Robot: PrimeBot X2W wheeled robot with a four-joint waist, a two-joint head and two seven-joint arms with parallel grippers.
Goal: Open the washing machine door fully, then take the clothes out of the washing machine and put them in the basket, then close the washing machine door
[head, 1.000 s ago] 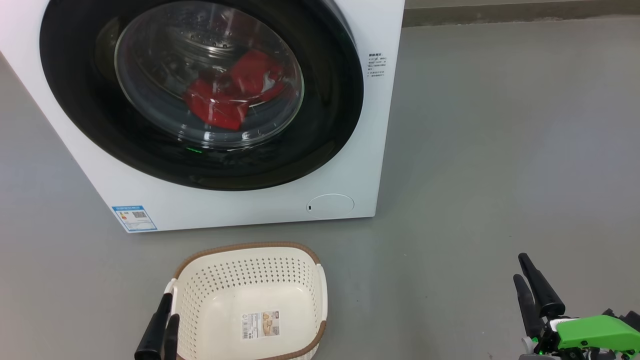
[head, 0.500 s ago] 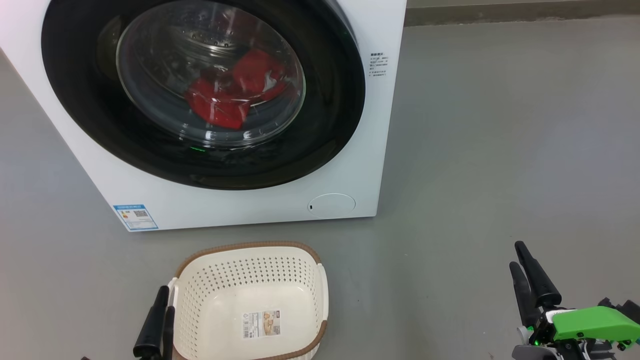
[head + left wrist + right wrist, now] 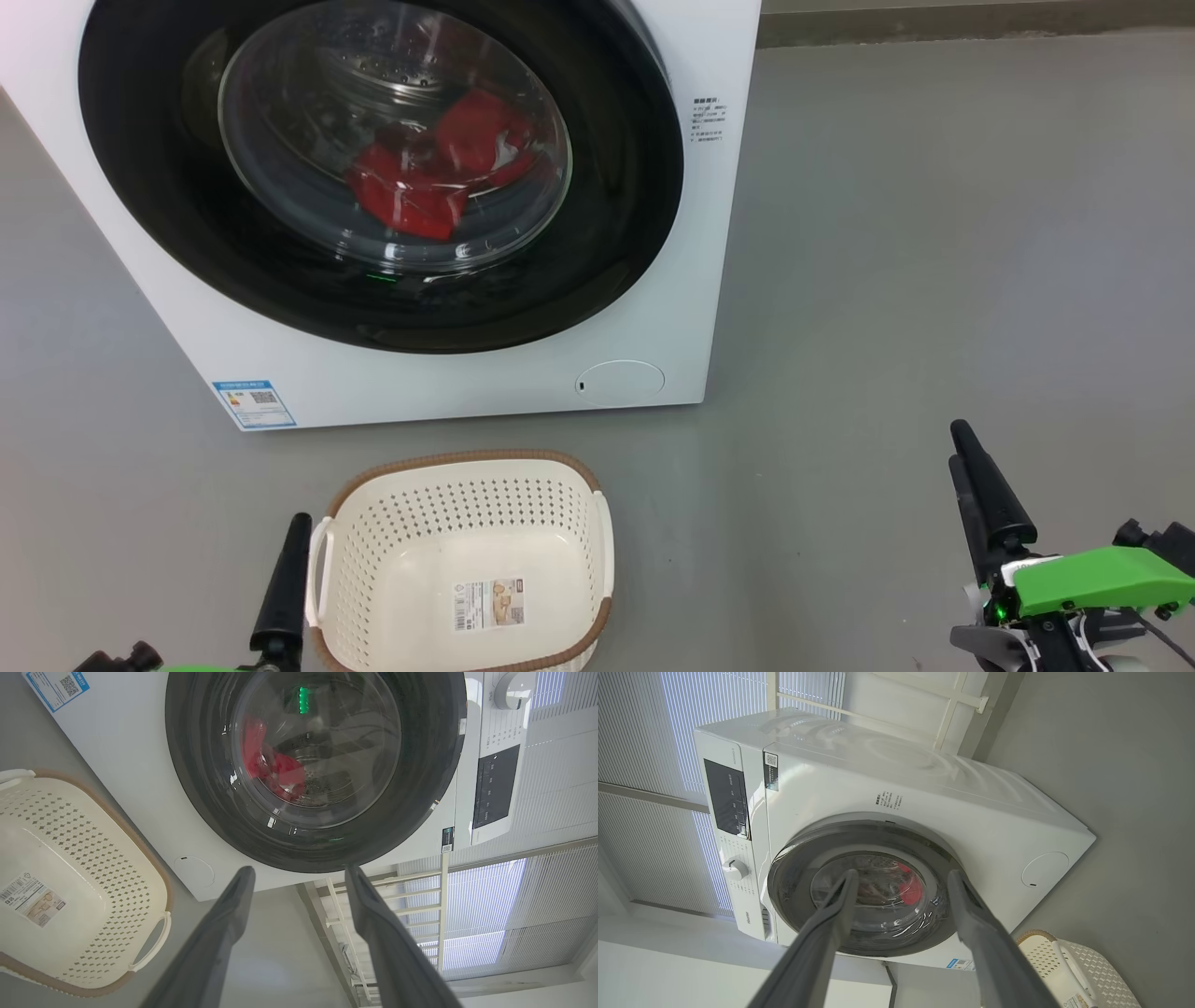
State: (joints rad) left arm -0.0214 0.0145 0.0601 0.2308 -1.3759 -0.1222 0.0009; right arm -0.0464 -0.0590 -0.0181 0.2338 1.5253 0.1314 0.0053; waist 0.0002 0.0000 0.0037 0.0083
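Note:
The white washing machine (image 3: 691, 280) stands at the upper left with its door (image 3: 616, 224) shut, a black rim around a clear glass bowl. Red clothes (image 3: 425, 191) lie in the steel drum behind the glass and also show as clothes (image 3: 261, 760) in the left wrist view. The cream basket (image 3: 467, 460) sits empty on the floor before the machine, a paper label on its bottom. My left gripper (image 3: 299, 523) is low beside the basket's left side. In its own view the left gripper (image 3: 300, 870) is open and empty. My right gripper (image 3: 959, 443) hovers over the floor at the lower right, and the right gripper (image 3: 903, 873) is also open and empty.
A small round hatch (image 3: 619, 381) and a blue label (image 3: 253, 403) mark the machine's lower front. Its control panel (image 3: 726, 798) and knob (image 3: 732, 869) sit at the top. Grey floor (image 3: 934, 280) spreads right of the machine. Window blinds (image 3: 640, 742) and a white rack (image 3: 373, 905) stand behind.
My right gripper has risen in the head view, toward the machine. My left gripper has risen slightly beside the basket. Door and clothes are unchanged.

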